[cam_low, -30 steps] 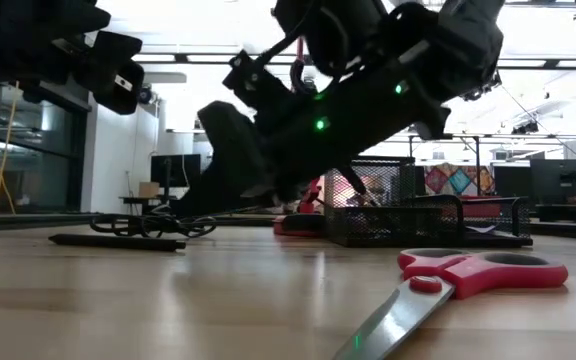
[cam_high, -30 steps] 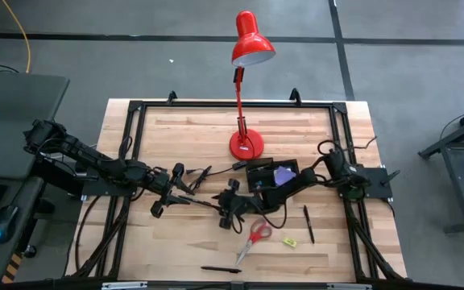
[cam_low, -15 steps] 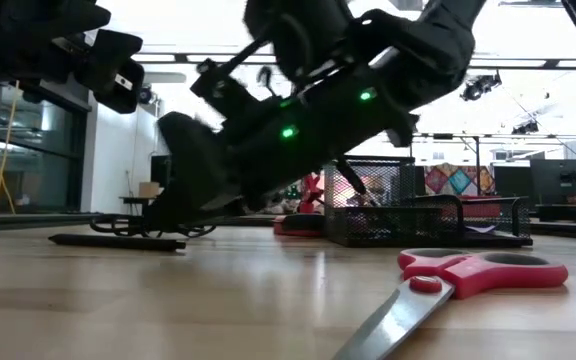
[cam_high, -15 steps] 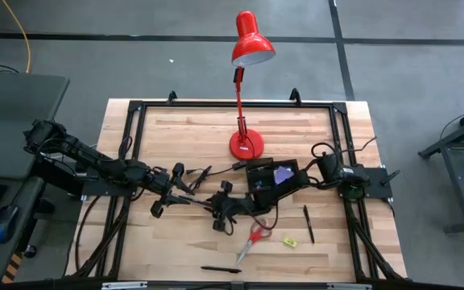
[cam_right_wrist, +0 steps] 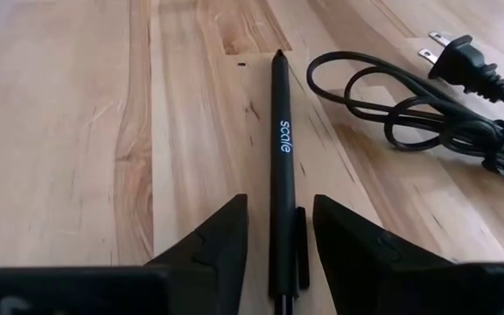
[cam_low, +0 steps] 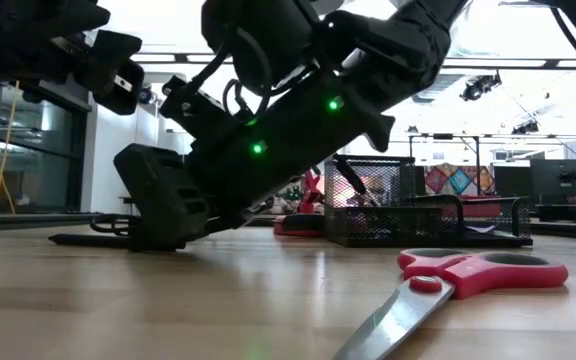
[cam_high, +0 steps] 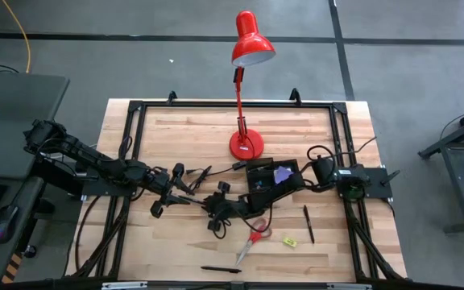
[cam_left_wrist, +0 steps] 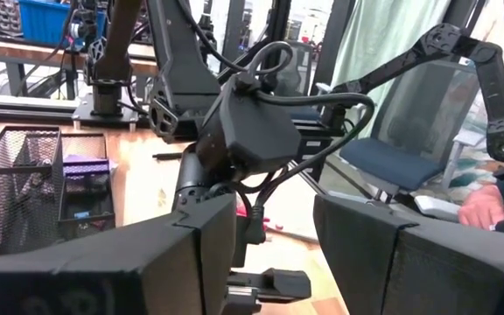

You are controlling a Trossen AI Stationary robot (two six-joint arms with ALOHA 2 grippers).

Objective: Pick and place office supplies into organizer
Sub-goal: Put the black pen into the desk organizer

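Black pen point(cam_right_wrist: 282, 166) flat on table point(cam_right_wrist: 77, 131)

The right arm is stretched from its base at the table's right edge across toward the middle, and its wrist is bent down steeply. The right gripper point(cam_high: 214, 219) is lowered to the wood, fingers point(cam_right_wrist: 213, 241) parted and set on either side of a black pen point(cam_right_wrist: 280, 166) without closing on it. The left arm is extended from the left side, held above the table. The left gripper point(cam_high: 161, 203) is kept off the surface with its fingers point(cam_left_wrist: 195, 241) spread apart and nothing between them.
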